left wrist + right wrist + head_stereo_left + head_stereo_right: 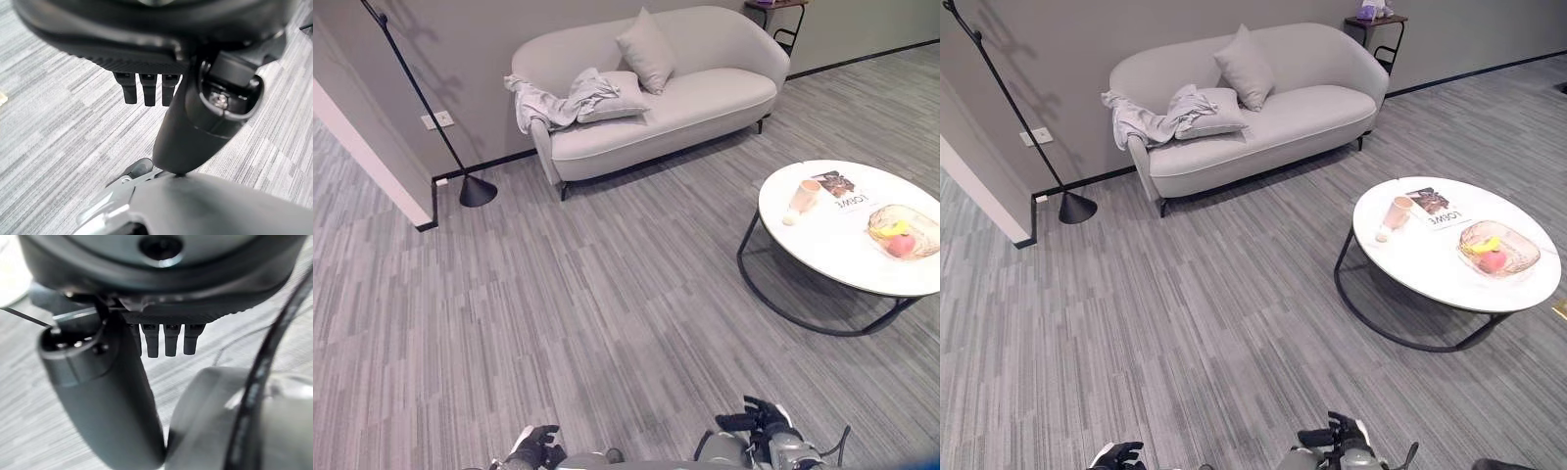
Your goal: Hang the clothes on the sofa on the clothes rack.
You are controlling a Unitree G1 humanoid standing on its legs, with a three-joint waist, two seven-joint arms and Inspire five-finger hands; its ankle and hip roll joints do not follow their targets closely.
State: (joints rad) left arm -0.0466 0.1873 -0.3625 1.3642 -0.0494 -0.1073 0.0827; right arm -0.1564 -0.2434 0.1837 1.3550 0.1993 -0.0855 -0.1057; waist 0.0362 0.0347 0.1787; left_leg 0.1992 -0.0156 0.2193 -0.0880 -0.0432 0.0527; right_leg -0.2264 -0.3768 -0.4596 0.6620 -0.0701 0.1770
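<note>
A light grey garment [548, 103] lies crumpled over the left armrest and left seat end of a pale grey sofa [695, 103] against the far wall. Part of it rests on a flat cushion [612, 103]. Both hands are low and close to my body, several steps of floor away from the sofa. My left hand [536, 446] is at the bottom left and my right hand [759, 421] at the bottom right. In the wrist views the left hand [144, 90] and the right hand [166, 340] hang with straight fingers [128, 93] over bare floor, holding nothing.
A round white table [822, 245] on a black ring frame stands to the right, carrying a cup [803, 196], a magazine and a fruit bowl [901, 233]. A black floor lamp [475, 186] leans by the left wall corner. A small side table [1373, 24] is behind the sofa's right end.
</note>
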